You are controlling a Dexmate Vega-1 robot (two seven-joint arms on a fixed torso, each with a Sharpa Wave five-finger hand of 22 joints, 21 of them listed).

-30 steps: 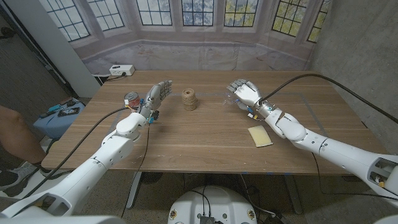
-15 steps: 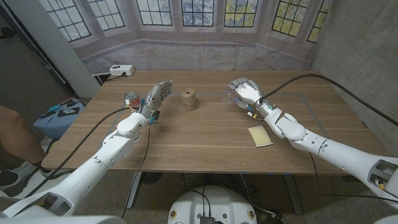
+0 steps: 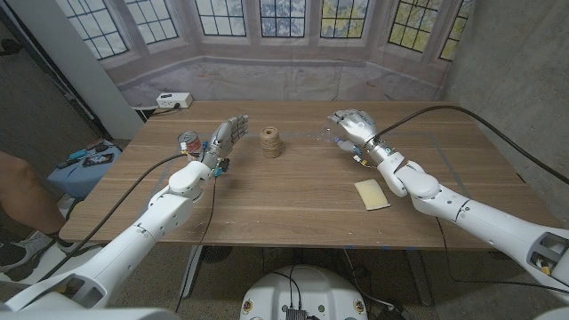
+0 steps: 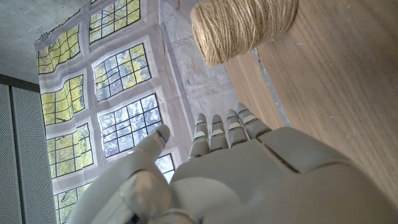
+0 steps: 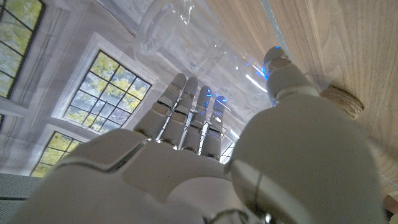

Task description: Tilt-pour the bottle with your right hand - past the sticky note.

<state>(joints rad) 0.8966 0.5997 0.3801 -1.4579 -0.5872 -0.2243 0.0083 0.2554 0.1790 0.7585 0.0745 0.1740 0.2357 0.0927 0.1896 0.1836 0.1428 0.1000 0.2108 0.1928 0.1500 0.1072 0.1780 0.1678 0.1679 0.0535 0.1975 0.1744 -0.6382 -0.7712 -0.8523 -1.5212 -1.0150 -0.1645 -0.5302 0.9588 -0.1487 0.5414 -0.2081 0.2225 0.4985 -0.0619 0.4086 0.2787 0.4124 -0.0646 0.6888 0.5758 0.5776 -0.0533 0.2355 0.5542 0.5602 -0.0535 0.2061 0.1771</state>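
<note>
Ahead of you stands a rectangular wooden table (image 3: pixel 293 200) with a light brown grain top, and behind it hangs a wrinkled printed backdrop of stone-framed paned windows (image 3: pixel 283 18) showing blue sky and yellow-green leaves, which also appears in the left wrist view (image 4: pixel 118 93). To your right rises a rough grey concrete wall (image 3: pixel 516 62), and to your left a pale grey slanted panel (image 3: pixel 67 53) leans beside a dark perforated wall (image 3: pixel 27 107). A white power strip (image 3: pixel 173 100) lies at the table's far left corner, and the light is soft and even.
</note>
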